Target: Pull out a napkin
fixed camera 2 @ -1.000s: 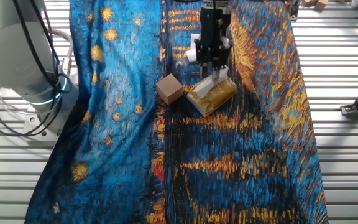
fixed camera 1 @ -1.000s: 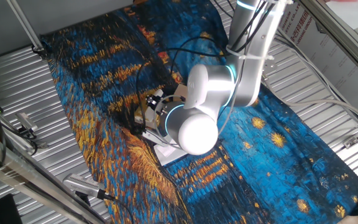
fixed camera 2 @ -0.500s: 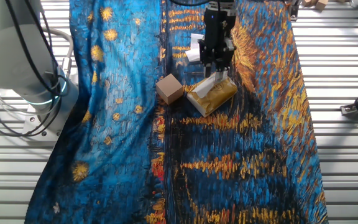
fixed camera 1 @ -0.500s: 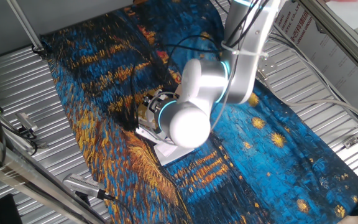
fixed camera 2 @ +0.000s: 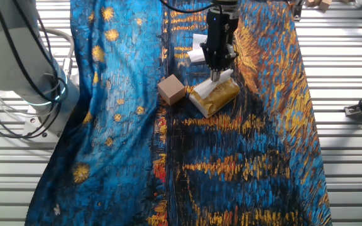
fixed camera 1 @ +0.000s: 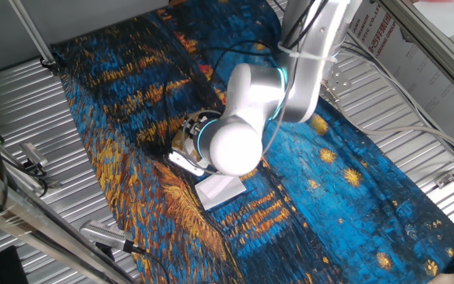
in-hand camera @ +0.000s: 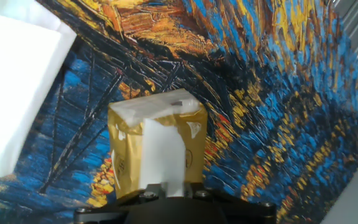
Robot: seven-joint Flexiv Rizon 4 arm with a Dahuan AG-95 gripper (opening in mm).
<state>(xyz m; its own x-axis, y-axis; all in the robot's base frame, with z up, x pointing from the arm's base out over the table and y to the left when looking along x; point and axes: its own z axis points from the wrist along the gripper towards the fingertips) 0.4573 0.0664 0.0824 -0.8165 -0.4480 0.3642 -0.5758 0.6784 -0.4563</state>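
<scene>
The yellow-gold tissue packet (in-hand camera: 124,163) lies on the painted cloth; it also shows in the other fixed view (fixed camera 2: 217,97). A white napkin (in-hand camera: 163,149) rises out of its top slot as a strip into my gripper (in-hand camera: 165,186), which is shut on its upper end just above the packet. In the other fixed view the gripper (fixed camera 2: 217,71) hangs straight over the packet with the napkin (fixed camera 2: 221,78) stretched below it. In one fixed view the arm's wrist hides most of the packet and the fingers.
A flat-folded white sheet (in-hand camera: 14,93) (fixed camera 2: 196,53) lies beside the packet; it also shows in one fixed view (fixed camera 1: 221,188) and behind the gripper. A small brown cardboard cube (fixed camera 2: 171,89) stands left of the packet. The metal slatted table (fixed camera 2: 344,69) surrounds the cloth.
The gripper has stayed at about the same height over the packet. The arm's wrist has shifted slightly up and left.
</scene>
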